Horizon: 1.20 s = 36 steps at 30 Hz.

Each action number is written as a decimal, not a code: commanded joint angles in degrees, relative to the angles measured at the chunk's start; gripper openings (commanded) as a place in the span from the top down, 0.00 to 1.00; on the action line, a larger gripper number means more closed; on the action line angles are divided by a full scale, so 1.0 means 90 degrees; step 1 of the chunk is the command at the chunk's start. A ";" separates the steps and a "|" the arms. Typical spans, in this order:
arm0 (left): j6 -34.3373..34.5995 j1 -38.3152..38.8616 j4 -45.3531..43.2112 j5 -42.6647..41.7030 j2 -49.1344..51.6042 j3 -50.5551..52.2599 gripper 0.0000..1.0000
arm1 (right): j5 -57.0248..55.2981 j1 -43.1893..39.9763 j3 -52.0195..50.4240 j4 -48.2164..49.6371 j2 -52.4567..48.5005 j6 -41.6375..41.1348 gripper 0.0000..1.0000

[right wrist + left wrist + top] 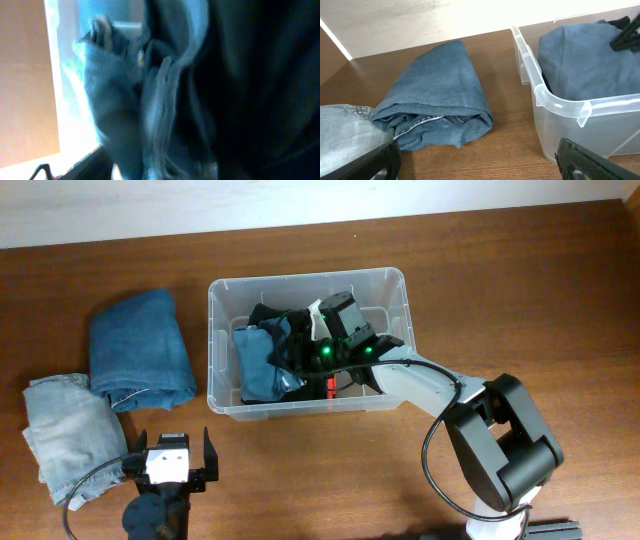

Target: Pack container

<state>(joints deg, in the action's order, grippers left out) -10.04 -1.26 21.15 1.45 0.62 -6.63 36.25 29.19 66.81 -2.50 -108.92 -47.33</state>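
The clear plastic container (305, 276) sits at frame centre; my right pincer (296, 352) is down inside it among folded blue jeans (258, 365) and a dark garment (272, 314), and with my wrist view all blurred cloth I cannot tell whether its jaws are closed or parted. I judge the step to be seating this load: press the denim flat toward the left wall, then lift out straight so nothing snags. My left pincer (175, 443) hangs parted and empty at lower left, near a mid-blue jeans bundle (140, 350) and pale jeans (62, 435) on the table (520, 290) left of the container.
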 commanded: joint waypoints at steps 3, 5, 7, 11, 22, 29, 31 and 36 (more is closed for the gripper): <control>0.0007 -0.0005 -0.0012 -0.0049 -0.0032 0.0024 0.00 | 0.0039 -0.0204 0.0177 0.0027 0.0325 0.0777 0.04; 0.0007 -0.0005 -0.0012 -0.0049 -0.0032 0.0024 0.01 | 0.0012 -0.0410 0.0306 0.0012 0.0629 0.0935 0.02; 0.0007 -0.0005 -0.0012 -0.0049 -0.0032 0.0024 0.01 | 0.0012 -0.0646 0.0396 -0.0027 0.0964 0.0935 0.02; 0.0007 -0.0005 -0.0012 -0.0049 -0.0032 0.0024 0.01 | 0.0015 -0.1073 0.0500 -0.0342 0.1661 0.0957 0.02; 0.0007 -0.0005 -0.0012 -0.0049 -0.0032 0.0024 0.01 | -0.3840 -0.2057 0.0712 -0.4095 0.4670 0.1571 0.02; 0.0007 -0.0005 -0.0012 -0.0049 -0.0032 0.0024 0.01 | -0.4061 -0.2858 0.0709 -0.4925 0.5362 0.1569 0.02; 0.0010 -0.0005 -0.0017 -0.0051 -0.0032 0.0024 0.00 | -0.4061 -0.3031 0.0709 -0.5158 0.5350 0.1569 0.02; 0.0012 -0.0002 -0.0104 -0.0245 -0.0032 0.0024 0.01 | -0.4058 -0.3121 0.0709 -0.5469 0.5119 0.1569 0.02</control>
<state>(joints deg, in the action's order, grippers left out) -10.04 -1.26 20.43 1.43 0.58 -6.63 1.26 1.61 72.55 -51.13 -61.49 -33.82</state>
